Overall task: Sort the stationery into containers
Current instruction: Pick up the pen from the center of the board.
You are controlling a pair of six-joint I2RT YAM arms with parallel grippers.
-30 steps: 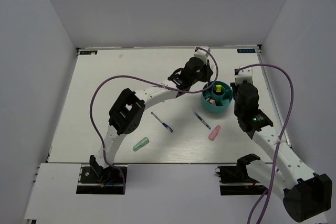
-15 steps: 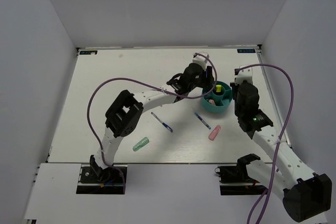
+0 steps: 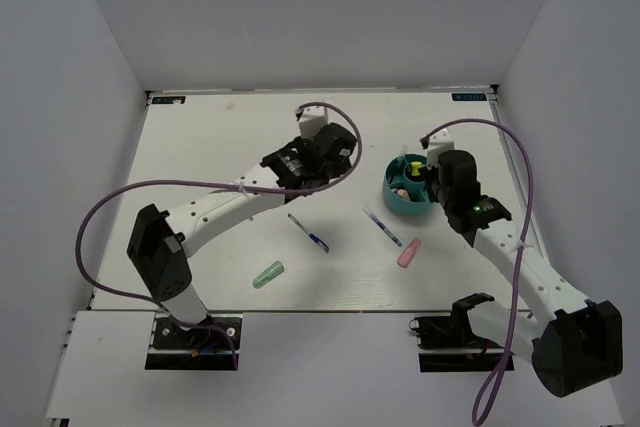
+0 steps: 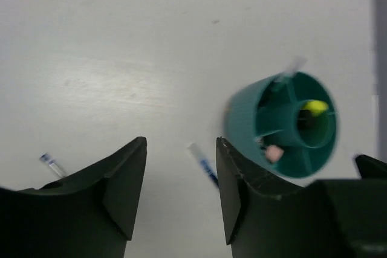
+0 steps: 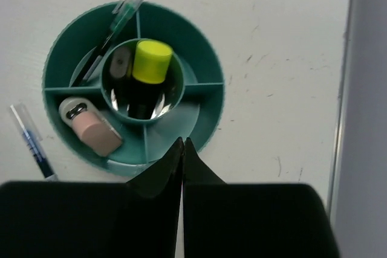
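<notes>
The round teal tub (image 3: 392, 194) stands right of centre. In the right wrist view, the tub (image 5: 199, 46) holds a yellow-capped marker (image 5: 151, 61) in its middle cup, a grey pen (image 5: 124, 10) and a pink piece (image 5: 94, 131) in outer compartments. Two blue pens (image 3: 308, 232) (image 3: 383, 228), a pink piece (image 3: 408, 253) and a mint-green piece (image 3: 268, 275) lie loose on the table. My left gripper (image 3: 338, 155) (image 4: 181, 143) is open and empty, left of the tub (image 4: 239, 119), above a blue pen (image 4: 202, 162). My right gripper (image 3: 436, 187) (image 5: 182, 143) is shut and empty over the tub's near rim.
Purple cables (image 3: 330, 112) loop over both arms. The table's right edge and side wall (image 5: 369, 89) run close to the tub. White walls stand around the table on three sides.
My left gripper has drawn back to the left, away from the tub. My right gripper has moved left, over the tub's rim.
</notes>
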